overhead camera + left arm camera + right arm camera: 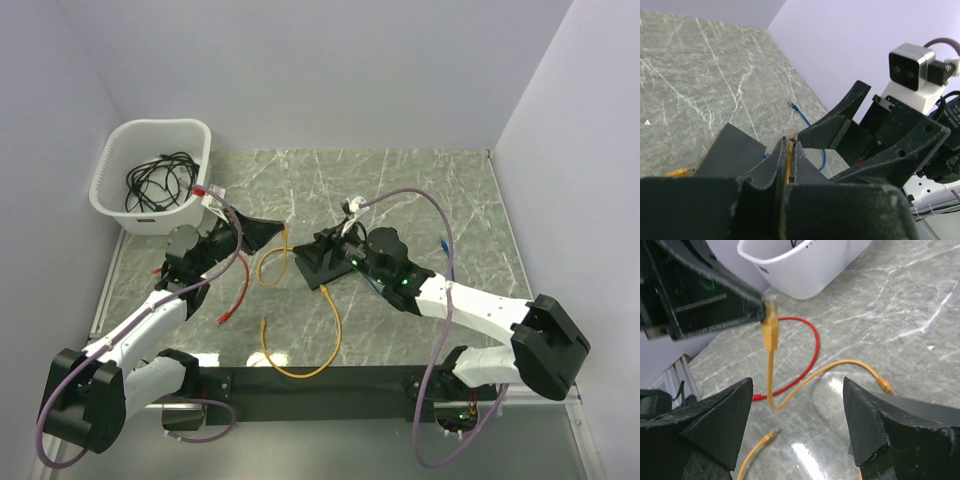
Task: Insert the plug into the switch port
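The switch (318, 270) lies mid-worktop (420, 180), with open marble behind it and the basket (140, 218) off in the far left corner. The left gripper's (272, 233) jaws pinch the yellow plug (770, 322) just left of the switch. The right gripper's (797, 385) jaws stand spread beside it, holding nothing.

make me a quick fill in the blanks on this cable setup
The left claw is ___ on a yellow plug. The right claw stands ___. The cables in the white basket are ___. The loose cable nearest the basket is ___.
Missing: shut, open, black, red.
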Controlling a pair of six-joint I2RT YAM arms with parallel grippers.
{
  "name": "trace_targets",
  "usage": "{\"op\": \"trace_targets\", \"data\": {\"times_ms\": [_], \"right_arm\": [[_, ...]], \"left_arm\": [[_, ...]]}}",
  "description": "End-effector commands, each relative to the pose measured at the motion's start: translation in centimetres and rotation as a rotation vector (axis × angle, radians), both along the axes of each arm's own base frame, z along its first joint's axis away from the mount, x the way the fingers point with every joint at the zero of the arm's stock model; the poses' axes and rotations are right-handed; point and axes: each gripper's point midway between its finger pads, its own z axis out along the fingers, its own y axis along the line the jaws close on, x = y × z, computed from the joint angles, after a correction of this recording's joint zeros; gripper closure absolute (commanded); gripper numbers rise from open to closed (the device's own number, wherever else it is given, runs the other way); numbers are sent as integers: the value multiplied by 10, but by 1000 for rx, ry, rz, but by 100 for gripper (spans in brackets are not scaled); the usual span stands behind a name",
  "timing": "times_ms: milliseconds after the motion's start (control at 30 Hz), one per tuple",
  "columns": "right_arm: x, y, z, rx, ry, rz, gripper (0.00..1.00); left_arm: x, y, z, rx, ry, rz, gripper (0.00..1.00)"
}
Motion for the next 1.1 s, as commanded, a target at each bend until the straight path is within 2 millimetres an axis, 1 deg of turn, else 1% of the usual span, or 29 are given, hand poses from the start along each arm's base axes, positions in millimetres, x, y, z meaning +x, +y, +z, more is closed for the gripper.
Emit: {"op": "trace_targets", "data": {"times_ms": [0, 33, 67, 133, 167, 200, 233, 267, 300, 367, 400, 433, 500, 533, 567, 633, 667, 700, 733, 767, 800, 833, 867, 900, 933, 967, 1033, 1067], "right_arm": [[9, 15, 30, 57, -38, 0, 21], [10, 18, 34, 64, -40, 5, 21], [12, 21, 32, 62, -36, 11, 21], [11, 28, 37, 74, -38, 32, 22], [13, 31, 33, 67, -29, 35, 23], [15, 34, 37, 72, -32, 38, 24], [16, 36, 35, 69, -26, 41, 25], [17, 39, 28, 58, -13, 47, 28], [17, 42, 31, 63, -18, 56, 30], [16, 47, 26, 60, -9, 80, 45], [15, 49, 27, 62, -14, 93, 54], [15, 51, 27, 61, -13, 102, 71], [13, 57, 24, 55, -11, 134, 84], [12, 57, 24, 53, -13, 139, 93], [9, 58, 23, 53, -16, 156, 98], [5, 56, 23, 57, -31, 169, 100], [2, 53, 29, 70, -50, 178, 100], [-4, 51, 26, 66, -59, 194, 100], [-5, 49, 27, 69, -66, 196, 100], [-9, 46, 33, 77, -81, 199, 100], [-10, 43, 29, 66, -82, 195, 100], [-10, 41, 29, 65, -86, 192, 100], [-12, 39, 31, 67, -92, 190, 100], [-13, 38, 28, 55, -88, 189, 100], [-13, 37, 27, 52, -87, 187, 100], [-13, 37, 29, 55, -88, 187, 100], [-13, 36, 28, 50, -88, 181, 100], [-12, 36, 30, 51, -89, 175, 100]], "left_arm": [[-3, 0, 18, -32, -68, 11, 99], [-3, 0, 17, -29, -65, 10, 99], [-3, -1, 17, -27, -67, 9, 99], [-5, -2, 14, -28, -65, -2, 99], [-5, -3, 16, -32, -68, -4, 99], [-6, -3, 16, -35, -70, -3, 100], [-6, -3, 16, -36, -70, -5, 99], [-7, -3, 17, -42, -73, -9, 99], [-8, -4, 18, -45, -78, -13, 100], [-10, -6, 20, -50, -81, -25, 99], [-11, -6, 20, -52, -81, -30, 100], [-12, -7, 18, -52, -78, -38, 99], [-13, -8, 20, -62, -85, -44, 100], [-15, -8, 20, -63, -86, -49, 100], [-16, -8, 20, -65, -88, -51, 100], [-17, -8, 21, -61, -94, -53, 95], [-18, -7, 21, -57, -94, -47, 89], [-17, -6, 22, -52, -96, -35, 71], [-18, -2, 23, -42, -86, -16, 60], [-18, 1, 25, -30, -93, 8, 52], [-15, 10, 35, -39, -112, 75, 42], [-12, 15, 31, -18, -70, 108, 39], [-10, 20, 33, -7, -71, 144, 37], [-7, 26, 34, 3, -60, 189, 36], [-9, 30, 47, -1, -79, 208, 36], [-9, 33, 42, 22, -52, 223, 36], [-6, 42, 53, 22, -48, 284, 36], [-6, 43, 44, 49, -1, 297, 36]]}}
